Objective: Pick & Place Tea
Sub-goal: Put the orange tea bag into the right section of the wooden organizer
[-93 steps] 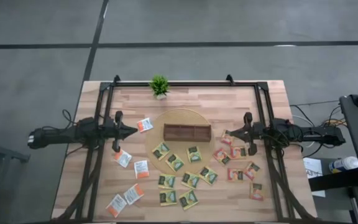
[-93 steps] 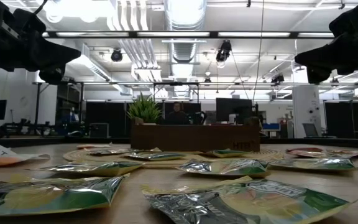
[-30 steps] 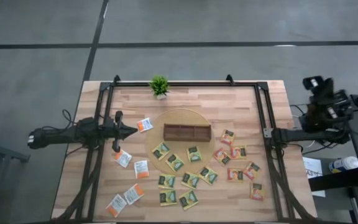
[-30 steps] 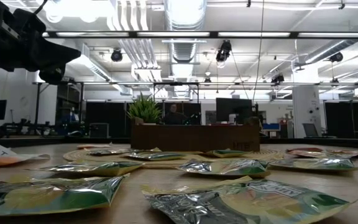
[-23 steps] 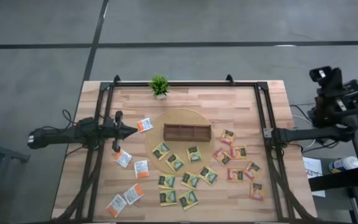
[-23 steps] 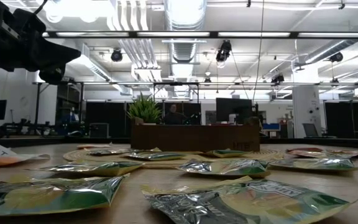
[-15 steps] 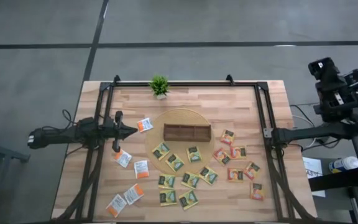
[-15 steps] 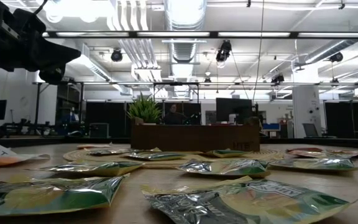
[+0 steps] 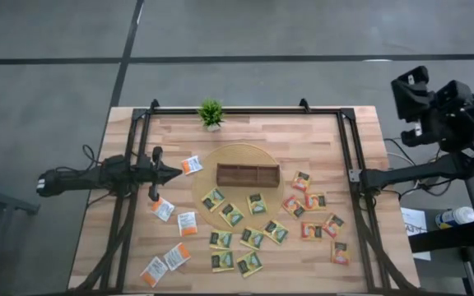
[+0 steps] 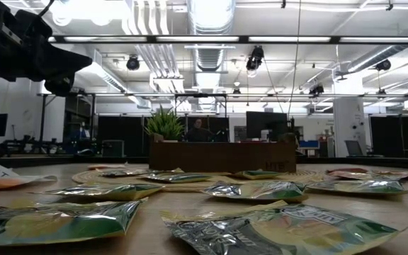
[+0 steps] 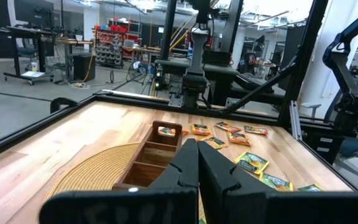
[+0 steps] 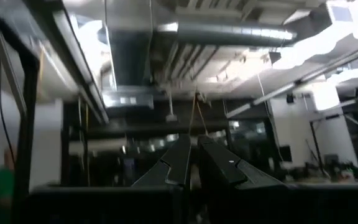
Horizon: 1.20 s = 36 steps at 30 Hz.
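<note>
Tea untouched; both grippers closed, empty.

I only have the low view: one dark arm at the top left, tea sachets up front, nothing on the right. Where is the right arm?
Observer: The right hand is raised beyond the right edge of the table, aimed up at the ceiling, fingers shut.
Operator: And the arm I do see?
Observer: That is the left hand, shut and holding nothing, above the table's left side beside a white-and-orange sachet.
Operator: How are the sachets spread out?
Observer: From above, white-and-orange ones lie on the left, green-and-yellow sachets in the middle, and red-pink sachets on the right.
</note>
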Motion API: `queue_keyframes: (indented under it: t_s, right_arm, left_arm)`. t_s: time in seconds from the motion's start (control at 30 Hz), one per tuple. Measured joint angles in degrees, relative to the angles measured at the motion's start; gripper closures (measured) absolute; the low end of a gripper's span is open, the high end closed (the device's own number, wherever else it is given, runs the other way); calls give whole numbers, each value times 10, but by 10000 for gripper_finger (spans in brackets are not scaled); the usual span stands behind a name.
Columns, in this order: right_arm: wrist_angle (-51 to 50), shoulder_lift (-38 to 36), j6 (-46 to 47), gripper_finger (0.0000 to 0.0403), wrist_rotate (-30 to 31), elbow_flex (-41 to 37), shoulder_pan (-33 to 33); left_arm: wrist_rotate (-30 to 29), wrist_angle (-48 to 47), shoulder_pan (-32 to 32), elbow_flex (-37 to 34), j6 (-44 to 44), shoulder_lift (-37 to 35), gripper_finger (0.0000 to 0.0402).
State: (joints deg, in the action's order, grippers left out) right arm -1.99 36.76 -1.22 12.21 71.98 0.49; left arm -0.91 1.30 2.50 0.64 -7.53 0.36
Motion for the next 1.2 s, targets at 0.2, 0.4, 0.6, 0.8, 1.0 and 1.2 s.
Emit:
queue_keyframes:
  t_s: [0.2, 0.4, 0.6, 0.8, 1.0, 1.2]
  right_arm:
    - [-128, 29, 6, 374, 61, 45, 0]
    - [-253, 60, 11, 374, 128, 76, 0]
    - [-304, 87, 8, 374, 165, 84, -1]
    - [-308, 111, -11, 374, 216, 81, 0]
    - [-291, 139, -24, 374, 227, 84, -1]
    - [-286, 168, -24, 374, 229, 87, -1]
  left_arm:
    - [0, 0, 0, 0, 0, 0, 402]
    - [0, 0, 0, 0, 0, 0, 402]
    - [0, 0, 0, 0, 0, 0, 402]
    - [0, 0, 0, 0, 0, 0, 402]
    - [0, 0, 0, 0, 0, 0, 402]
    - [0, 0, 0, 0, 0, 0, 402]
